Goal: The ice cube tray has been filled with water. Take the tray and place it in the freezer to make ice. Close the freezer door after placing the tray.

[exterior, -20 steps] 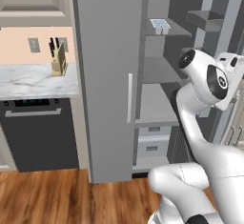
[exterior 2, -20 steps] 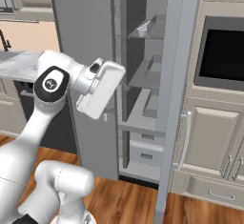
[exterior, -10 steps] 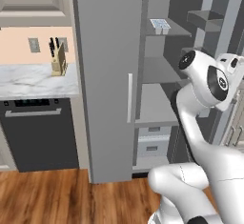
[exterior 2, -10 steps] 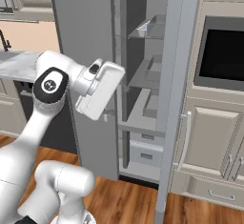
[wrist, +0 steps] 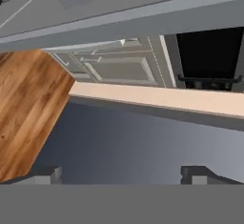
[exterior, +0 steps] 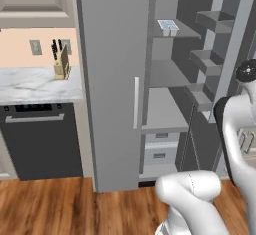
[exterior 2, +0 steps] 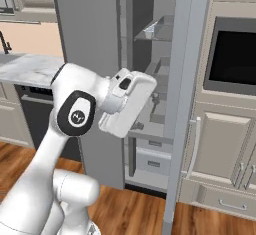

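Currently I see the ice cube tray (exterior: pixel 168 27) lying flat on the upper shelf (exterior: pixel 175 31) of the freezer (exterior: pixel 170 84), near the shelf's front edge, nothing touching it. I see the freezer door (exterior 2: pixel 182 104) standing wide open, its inner bins (exterior: pixel 207 61) exposed. I read the gripper (wrist: pixel 121 173) as spread wide and empty, its fingertips (wrist: pixel 45 174) well apart before a grey surface.

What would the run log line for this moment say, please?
tray: ice cube tray on upper freezer shelf | freezer door: open | gripper: open, empty, fingers apart | step left: close door
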Robot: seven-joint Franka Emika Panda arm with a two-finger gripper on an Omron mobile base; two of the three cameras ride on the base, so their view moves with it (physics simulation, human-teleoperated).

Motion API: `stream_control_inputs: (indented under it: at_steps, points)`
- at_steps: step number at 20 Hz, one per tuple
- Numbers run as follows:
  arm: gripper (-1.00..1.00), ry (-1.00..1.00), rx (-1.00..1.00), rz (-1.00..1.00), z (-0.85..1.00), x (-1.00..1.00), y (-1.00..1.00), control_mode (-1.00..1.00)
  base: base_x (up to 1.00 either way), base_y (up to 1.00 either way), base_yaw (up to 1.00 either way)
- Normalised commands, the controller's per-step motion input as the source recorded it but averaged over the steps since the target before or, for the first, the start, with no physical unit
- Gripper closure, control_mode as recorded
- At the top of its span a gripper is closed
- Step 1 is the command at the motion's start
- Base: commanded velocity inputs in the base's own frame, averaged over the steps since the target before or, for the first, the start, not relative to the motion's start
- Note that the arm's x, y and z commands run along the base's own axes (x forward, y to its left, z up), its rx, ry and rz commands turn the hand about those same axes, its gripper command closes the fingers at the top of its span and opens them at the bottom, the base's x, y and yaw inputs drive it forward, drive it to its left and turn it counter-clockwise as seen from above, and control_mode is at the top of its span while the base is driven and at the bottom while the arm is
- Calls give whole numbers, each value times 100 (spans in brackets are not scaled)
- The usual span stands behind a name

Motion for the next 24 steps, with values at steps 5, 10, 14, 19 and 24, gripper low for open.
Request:
stream_control_inputs:
  at_steps: [5,10,14,19,24]
  points:
    - [-100,4,9,51,-36,-12,-72,-100,0,0,0]
    - [-100,4,21,56,-36,0,-77,-100,0,0,0]
    - [-100,4,26,49,-22,-2,-64,-100,0,0,0]
    - [-100,1,18,37,-9,-2,-48,-100,0,0,0]
    - [-100,0,5,13,-4,10,-35,-100,0,0,0]
